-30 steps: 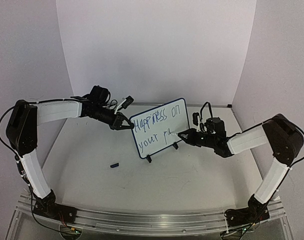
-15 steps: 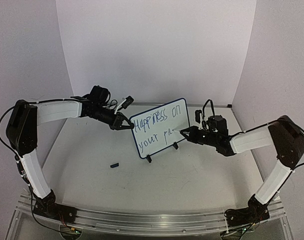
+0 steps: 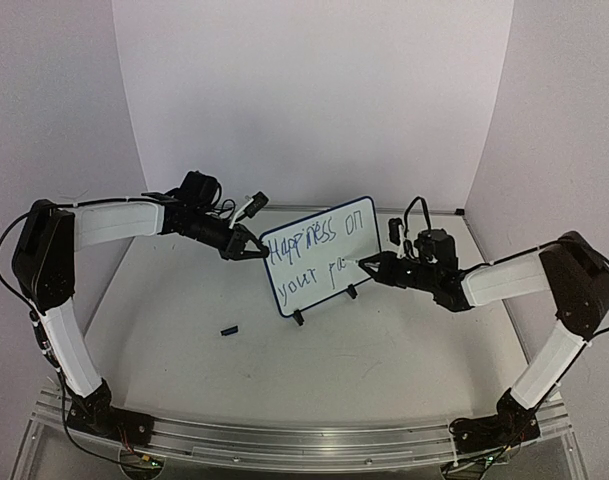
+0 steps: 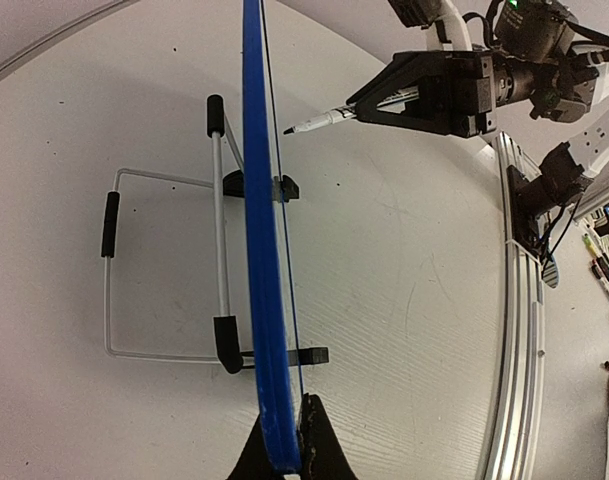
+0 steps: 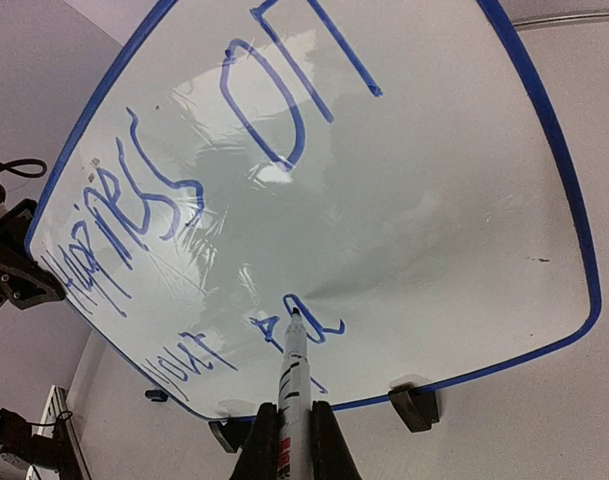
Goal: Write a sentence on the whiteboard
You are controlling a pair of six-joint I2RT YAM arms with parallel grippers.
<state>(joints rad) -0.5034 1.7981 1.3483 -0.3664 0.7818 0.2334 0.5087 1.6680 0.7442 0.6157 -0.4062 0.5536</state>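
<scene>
Nudged up along the whiteboard [image 5: 434, 200] since a second ago, with a new stroke in the "a" of "pa". Clamped tight in the right gripper [image 5: 292, 440]: pen [image 5: 291, 375], tip at the lower line of the sentence [image 3: 304, 240]. Whiteboard standing on the table [image 3: 184, 320], left edge pinched by the closed left gripper [image 4: 284, 455].
</scene>
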